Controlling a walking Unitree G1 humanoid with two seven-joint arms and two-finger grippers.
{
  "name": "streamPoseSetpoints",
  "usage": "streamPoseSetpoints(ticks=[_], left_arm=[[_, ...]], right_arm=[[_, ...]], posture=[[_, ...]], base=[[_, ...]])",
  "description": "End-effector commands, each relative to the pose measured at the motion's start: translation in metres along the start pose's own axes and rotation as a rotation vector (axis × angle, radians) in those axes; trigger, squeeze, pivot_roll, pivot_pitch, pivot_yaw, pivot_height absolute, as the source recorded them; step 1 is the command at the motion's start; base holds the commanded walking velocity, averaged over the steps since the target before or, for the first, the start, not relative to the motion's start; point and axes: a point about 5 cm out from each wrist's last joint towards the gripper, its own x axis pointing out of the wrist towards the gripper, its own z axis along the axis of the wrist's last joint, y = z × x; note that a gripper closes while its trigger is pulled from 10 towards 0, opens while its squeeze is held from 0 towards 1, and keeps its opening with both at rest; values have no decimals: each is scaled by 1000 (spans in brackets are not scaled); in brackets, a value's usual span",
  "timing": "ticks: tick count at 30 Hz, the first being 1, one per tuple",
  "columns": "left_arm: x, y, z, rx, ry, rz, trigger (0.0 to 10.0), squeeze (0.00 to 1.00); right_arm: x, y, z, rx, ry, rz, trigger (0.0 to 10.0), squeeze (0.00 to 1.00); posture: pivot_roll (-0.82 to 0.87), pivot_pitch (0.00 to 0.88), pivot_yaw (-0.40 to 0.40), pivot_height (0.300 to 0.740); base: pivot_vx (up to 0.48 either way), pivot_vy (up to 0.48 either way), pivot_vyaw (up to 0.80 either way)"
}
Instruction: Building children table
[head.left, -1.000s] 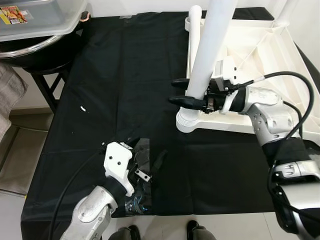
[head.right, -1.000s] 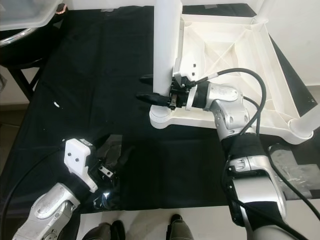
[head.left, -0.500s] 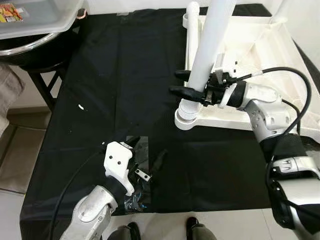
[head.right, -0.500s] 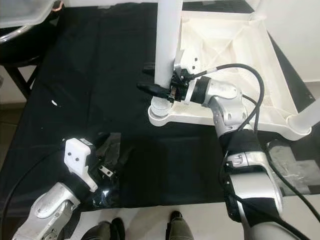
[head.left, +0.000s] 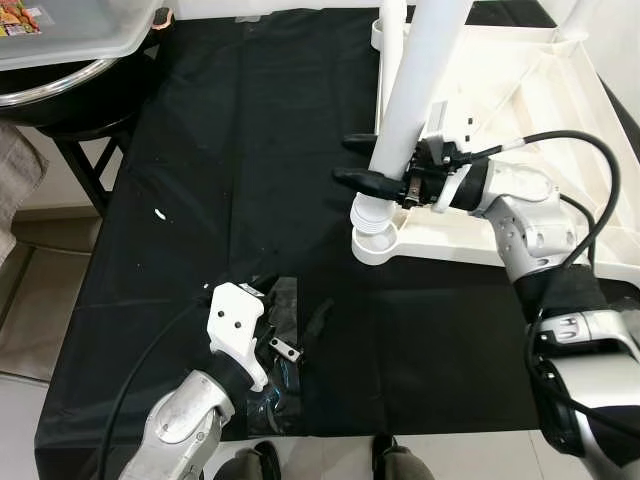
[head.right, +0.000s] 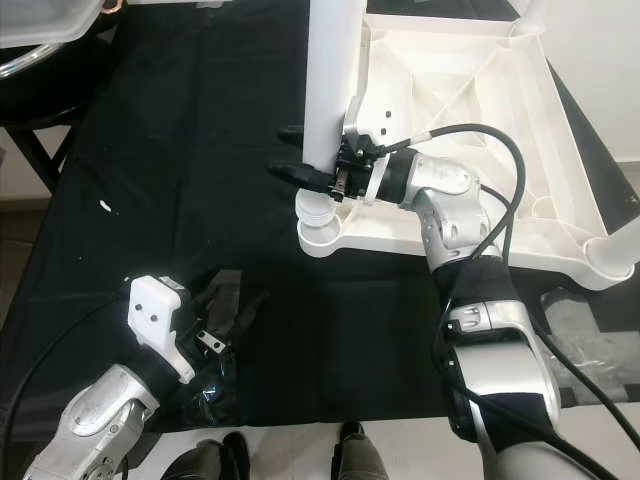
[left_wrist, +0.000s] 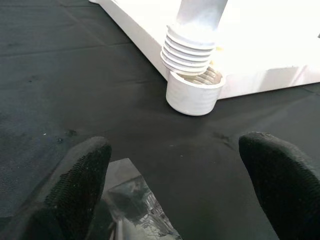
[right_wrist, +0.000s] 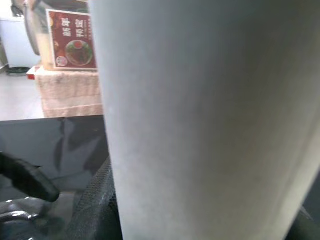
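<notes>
The white table top (head.left: 500, 120) lies upside down on the black cloth (head.left: 230, 180), its ribbed underside facing up, at the robot's right. At its near-left corner sits a round socket (head.left: 374, 243). A white table leg (head.left: 415, 80) stands over that socket, tilted slightly, its threaded end (left_wrist: 190, 47) sitting just at the socket's mouth and not sunk in.

The right arm reaches forward and bends leftward at the elbow, forearm roughly level above the table top's near edge. The right gripper (head.left: 362, 160) has its fingers (head.left: 365, 180) clamped on the table leg, one on each side, just above the thread.

The left arm is bent low near the cloth's near edge. The left gripper (head.left: 295, 325) hovers over a clear plastic wrapper (head.left: 275, 385), its fingers (left_wrist: 82, 175) spread apart and holding nothing.
</notes>
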Motion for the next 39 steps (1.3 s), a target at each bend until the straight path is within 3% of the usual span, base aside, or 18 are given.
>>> streamPoseSetpoints(ticks=[1,29,39], left_arm=[[-4,0,-3,7,26,-1,10000,0],[-4,0,-1,2,24,0,10000,0],[-5,-1,0,0,24,1,10000,0]], right_arm=[[-1,12,-23,82,79,56,10000,0],[2,24,-26,134,95,151,10000,0],[-2,24,-31,241,81,215,10000,0]], posture=[[29,343,20,740],[26,362,21,740],[34,373,16,740]], base=[[0,0,0],[0,0,0],[0,0,0]])
